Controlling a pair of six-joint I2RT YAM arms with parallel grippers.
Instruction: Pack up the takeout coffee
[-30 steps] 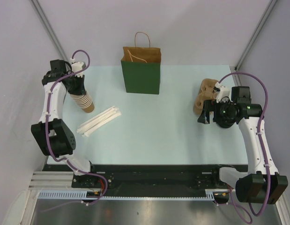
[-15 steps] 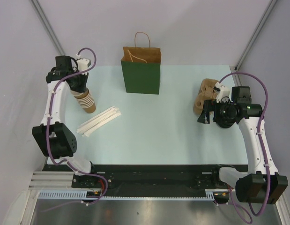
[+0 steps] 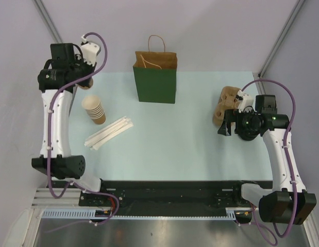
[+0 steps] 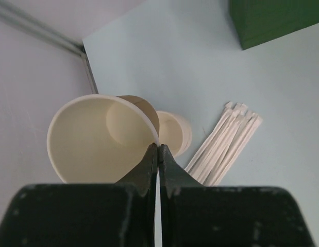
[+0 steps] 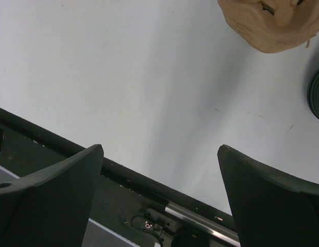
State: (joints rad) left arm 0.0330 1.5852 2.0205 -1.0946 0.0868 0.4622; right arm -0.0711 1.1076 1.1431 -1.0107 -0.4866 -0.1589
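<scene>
The left fingers [image 4: 149, 165] have risen off the stack of cream-rimmed paper cups [image 3: 95, 109], where they sat a second ago. They now pinch tight on the rim of one lidless paper cup [image 4: 97, 139], held above the stack and the white wrapped straws [image 3: 108, 133]. The right fingers [image 5: 56, 195] have not moved. They gape wide and hold nothing, over the pale blue counter [image 3: 174, 144] near the brown moulded-pulp carriers [image 5: 267, 23]. The takeout coffee cannot be made out in any view. A dark round edge [image 5: 318, 92] is cut off by the right wrist view's border.
</scene>
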